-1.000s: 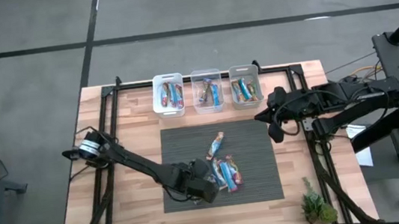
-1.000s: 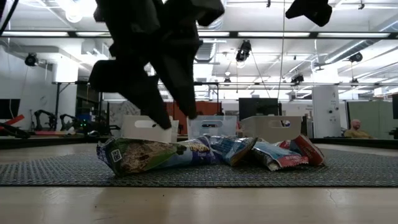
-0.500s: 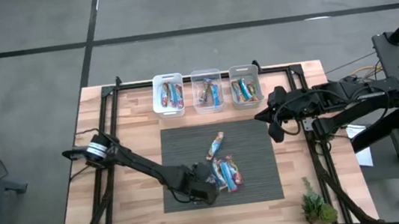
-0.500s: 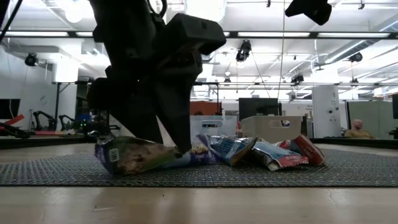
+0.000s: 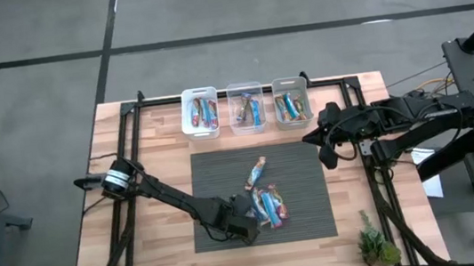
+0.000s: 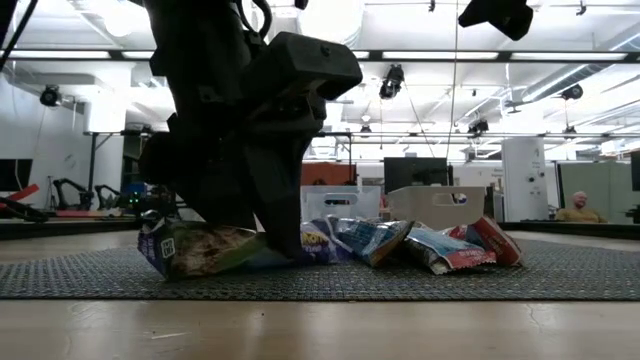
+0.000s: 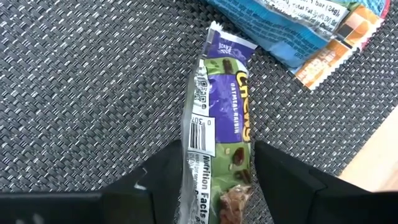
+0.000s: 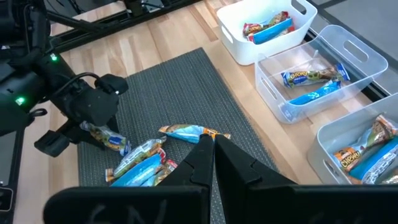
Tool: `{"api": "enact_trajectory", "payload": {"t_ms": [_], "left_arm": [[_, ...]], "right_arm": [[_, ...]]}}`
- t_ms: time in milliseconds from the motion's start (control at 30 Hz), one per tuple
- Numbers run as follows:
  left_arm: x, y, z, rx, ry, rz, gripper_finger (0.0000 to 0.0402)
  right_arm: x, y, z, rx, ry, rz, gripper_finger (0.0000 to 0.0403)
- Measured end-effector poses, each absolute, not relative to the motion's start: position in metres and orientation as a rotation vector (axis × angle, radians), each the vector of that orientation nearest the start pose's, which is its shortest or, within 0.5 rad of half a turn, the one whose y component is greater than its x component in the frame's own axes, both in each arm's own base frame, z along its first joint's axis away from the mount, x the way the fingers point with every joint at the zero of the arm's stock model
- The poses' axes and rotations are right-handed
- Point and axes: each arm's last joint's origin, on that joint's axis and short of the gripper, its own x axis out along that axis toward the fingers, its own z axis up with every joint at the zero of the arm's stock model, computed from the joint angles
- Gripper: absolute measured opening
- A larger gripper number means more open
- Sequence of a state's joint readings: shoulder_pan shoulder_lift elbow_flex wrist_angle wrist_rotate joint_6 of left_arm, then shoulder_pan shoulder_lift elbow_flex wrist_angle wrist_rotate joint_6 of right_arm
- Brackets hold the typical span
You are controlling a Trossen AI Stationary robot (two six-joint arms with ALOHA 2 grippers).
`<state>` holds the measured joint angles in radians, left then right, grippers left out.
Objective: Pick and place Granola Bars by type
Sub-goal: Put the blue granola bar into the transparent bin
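On the dark mat (image 5: 310,223) lies a green-and-purple granola bar (image 7: 219,118). My left gripper (image 7: 217,180) stands over the middle of it, open, a finger on each long side; the low view shows this gripper (image 6: 250,230) down at the mat. Blue-wrapped bars (image 5: 270,205) lie in a heap beside it, and one more bar (image 5: 257,172) lies farther back. My right gripper (image 8: 208,146) is shut on nothing, high over the mat's right edge (image 5: 324,154). My left gripper straddles the green-and-purple bar near its middle. Its two fingers (image 7: 163,171) stand against the wrapper's long edges, across the bar. They come from above, slanting down. The bar lies on the mat, one end (image 6: 155,245) slightly raised.
Three small bins (image 5: 200,110) (image 5: 246,107) (image 5: 291,100) with bars in them stand in a row along the table's far edge. A small plant (image 5: 377,247) sits at the near right corner. Bare wood surrounds the mat.
My left gripper has sunk to the mat, bringing its fingers down on either side of the green-and-purple bar. The bar has shifted a little toward the table's left, and one end has tipped up slightly.
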<state>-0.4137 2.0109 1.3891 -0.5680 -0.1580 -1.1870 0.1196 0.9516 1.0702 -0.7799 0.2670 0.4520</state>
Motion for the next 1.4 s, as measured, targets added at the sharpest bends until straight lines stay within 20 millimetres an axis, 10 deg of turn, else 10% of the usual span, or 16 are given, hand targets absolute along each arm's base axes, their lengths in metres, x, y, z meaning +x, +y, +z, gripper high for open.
{"api": "enact_trajectory", "payload": {"t_ms": [767,1400], "left_arm": [[0.376,-0.160,0.175,-0.692,1.104,0.425,0.0089],[0.376,-0.113,0.316,-0.440,0.900,0.518,0.0087]], "right_arm": [[0.178,0.014,0.348,0.309,0.603,-0.285,0.0008],[0.178,0.014,0.348,0.315,0.603,-0.285,0.0008]]}}
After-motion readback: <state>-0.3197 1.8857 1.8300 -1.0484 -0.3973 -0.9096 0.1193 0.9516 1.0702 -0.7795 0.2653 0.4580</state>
